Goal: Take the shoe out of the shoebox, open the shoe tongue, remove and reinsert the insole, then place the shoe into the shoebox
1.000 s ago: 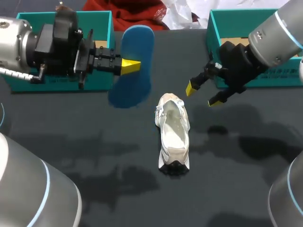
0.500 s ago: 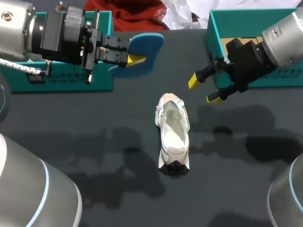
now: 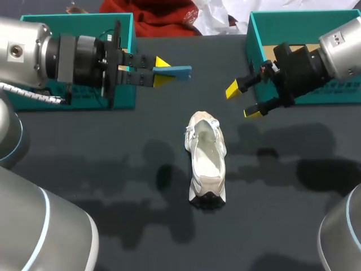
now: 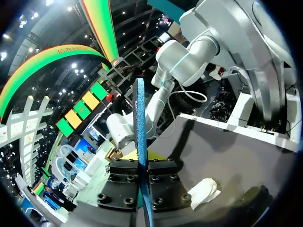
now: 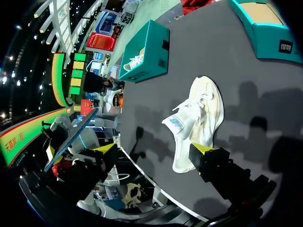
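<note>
Shoe's blue insole (image 3: 174, 71) is pinched between the left jaws, which are shut tight on it from both sides. In the left wrist view the insole (image 4: 140, 137) stands on its thin edge and sticks out far past the jaws. It is up in the air, not touching the bench (image 3: 101, 169), and well apart from the shoe (image 3: 206, 161).

The right jaws are open wide and hold nothing. They hang over the bench just beside the right shoebox (image 3: 251, 39), with the shoe lower down and off to one side. In the right wrist view the shoe (image 5: 201, 116) is ahead of these jaws, and the insole (image 5: 71, 138) shows far off in the other jaws.

The shoe is white and sits on its sole in the middle of the bench, out of both boxes, with its opening facing up. The left arm reaches in over the left shoebox (image 3: 127, 34). Both shoeboxes are teal and stand at the far side of the bench, one at each end.
</note>
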Robot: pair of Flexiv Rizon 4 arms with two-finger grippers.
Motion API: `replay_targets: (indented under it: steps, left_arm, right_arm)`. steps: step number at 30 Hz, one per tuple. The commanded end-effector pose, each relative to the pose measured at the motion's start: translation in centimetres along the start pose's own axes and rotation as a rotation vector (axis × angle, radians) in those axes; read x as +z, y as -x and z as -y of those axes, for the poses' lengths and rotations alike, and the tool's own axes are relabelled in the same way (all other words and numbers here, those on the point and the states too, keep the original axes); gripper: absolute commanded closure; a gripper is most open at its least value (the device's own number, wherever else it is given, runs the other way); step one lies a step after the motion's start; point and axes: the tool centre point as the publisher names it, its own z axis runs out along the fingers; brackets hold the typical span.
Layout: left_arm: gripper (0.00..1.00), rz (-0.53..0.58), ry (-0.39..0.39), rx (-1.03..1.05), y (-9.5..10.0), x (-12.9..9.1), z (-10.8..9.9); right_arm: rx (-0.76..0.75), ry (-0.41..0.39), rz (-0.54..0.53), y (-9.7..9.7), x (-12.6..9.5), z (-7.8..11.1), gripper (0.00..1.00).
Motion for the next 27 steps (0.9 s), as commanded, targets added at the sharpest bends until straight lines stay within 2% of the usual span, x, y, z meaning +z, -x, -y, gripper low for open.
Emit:
replay_targets:
  steps: [1, 2, 4, 8, 18, 20, 22, 27]
  left_arm:
    - [1.0, 0.038, -0.027, 0.182, -0.9, 0.7, -1.2]
    - [1.0, 0.021, 0.015, 0.241, -1.1, 1.0, -1.7]
    - [1.0, 0.027, 0.014, 0.32, -1.5, 1.3, -2.2]
    - [1.0, 0.047, 0.062, 0.553, -2.0, 1.6, -3.1]
    - [1.0, 0.047, 0.062, 0.553, -2.0, 1.6, -3.1]
    - [1.0, 0.079, 0.022, 0.558, -2.7, 2.1, -3.8]
    - [1.0, 0.082, 0.022, 0.596, -3.2, 2.7, -4.8]
    - [1.0, 0.068, 0.048, 0.692, -3.9, 4.0, -7.1]
  right_arm:
    - [0.011, 0.02, -0.09, 0.0, 0.1, -0.4, 0.0]
    - [0.018, 0.025, -0.089, -0.2, -0.2, -0.5, 0.0]
    - [0.01, 0.022, -0.113, -0.8, -0.7, -0.7, 0.0]
    - [0.057, 0.048, -0.123, -1.8, -1.5, -0.8, 0.0]
    - [0.057, 0.048, -0.123, -1.8, -1.5, -0.8, 0.0]
    - [0.045, 0.055, -0.16, -1.9, -1.4, -1.0, 0.0]
    - [0.03, 0.041, -0.224, -2.3, -1.5, -1.4, 0.0]
    - [0.029, 0.015, -0.285, -3.7, -1.7, -2.1, 0.0]
